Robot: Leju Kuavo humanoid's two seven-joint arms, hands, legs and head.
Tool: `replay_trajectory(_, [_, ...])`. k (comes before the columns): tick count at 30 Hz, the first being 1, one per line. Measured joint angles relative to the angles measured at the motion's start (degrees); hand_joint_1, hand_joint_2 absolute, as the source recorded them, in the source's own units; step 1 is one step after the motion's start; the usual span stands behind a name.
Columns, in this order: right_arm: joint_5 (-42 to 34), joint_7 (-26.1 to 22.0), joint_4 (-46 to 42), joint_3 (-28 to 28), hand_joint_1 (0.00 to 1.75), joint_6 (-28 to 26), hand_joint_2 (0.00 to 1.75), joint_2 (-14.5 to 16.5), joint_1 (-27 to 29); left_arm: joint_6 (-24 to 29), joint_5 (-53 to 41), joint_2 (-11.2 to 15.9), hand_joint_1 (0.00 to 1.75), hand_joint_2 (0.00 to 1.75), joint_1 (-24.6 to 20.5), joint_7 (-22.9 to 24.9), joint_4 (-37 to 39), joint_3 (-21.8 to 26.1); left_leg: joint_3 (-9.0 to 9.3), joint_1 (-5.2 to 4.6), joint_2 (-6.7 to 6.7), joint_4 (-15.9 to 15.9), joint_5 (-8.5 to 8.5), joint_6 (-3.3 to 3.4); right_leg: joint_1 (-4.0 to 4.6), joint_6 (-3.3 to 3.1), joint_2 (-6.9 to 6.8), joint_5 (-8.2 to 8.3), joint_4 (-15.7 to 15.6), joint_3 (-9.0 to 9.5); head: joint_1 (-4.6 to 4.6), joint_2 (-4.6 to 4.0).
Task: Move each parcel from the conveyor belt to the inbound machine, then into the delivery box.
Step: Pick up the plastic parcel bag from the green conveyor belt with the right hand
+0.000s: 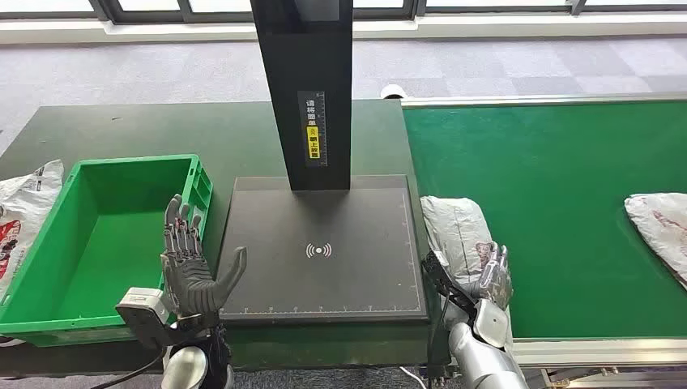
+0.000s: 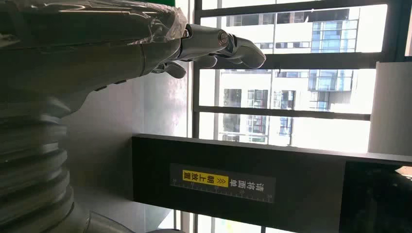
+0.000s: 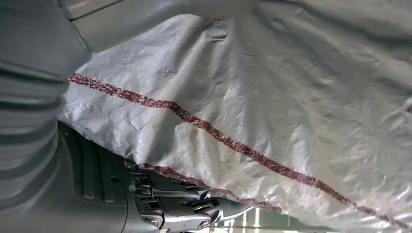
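Right hand (image 1: pixel 488 275) grips crinkled grey plastic parcel (image 1: pixel 456 231) on felt-green belt (image 1: pixel 559 211)

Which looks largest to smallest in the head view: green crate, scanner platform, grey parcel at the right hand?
1. Scanner platform
2. Green crate, close to the platform, so unsure
3. Grey parcel, clearly smallest

Grey parcel (image 1: pixel 455 229) near end hidden under the right hand (image 1: pixel 486 275), second parcel (image 1: pixel 660 223) cut by the right edge, white bag (image 1: pixel 24 207) cut by the left edge, scanner post (image 1: pixel 301 81) top cut off, label text (image 1: pixel 313 130) too small to read
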Motion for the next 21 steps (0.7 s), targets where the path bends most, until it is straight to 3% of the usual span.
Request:
replay_trajectory(8, [0.2,-0.8,1.8,0.6,1.75,4.0,1.75,-0.6,-1.1,-0.1,0.0,0.0,0.0,1.75,0.1,0.0,-0.2,0.0,0.11,0.0,0.05,0.0,0.0,0.0,0.01,0.0,0.05,0.0,0.0,0.08,0.0,0.0])
replay_trajectory(21, [-3.7,-5.6,0.5,1.1,1.75,-4.5,1.75,-0.9,-0.2,-0.5,-0.3,0.0,0.0,1.75,0.9,0.0,-1.2,0.0,0.07,0.01,-0.05,0.0,0.0,0.0,0.01,-0.01,-0.04,-0.02,0.0,0.07,-0.01,0.0])
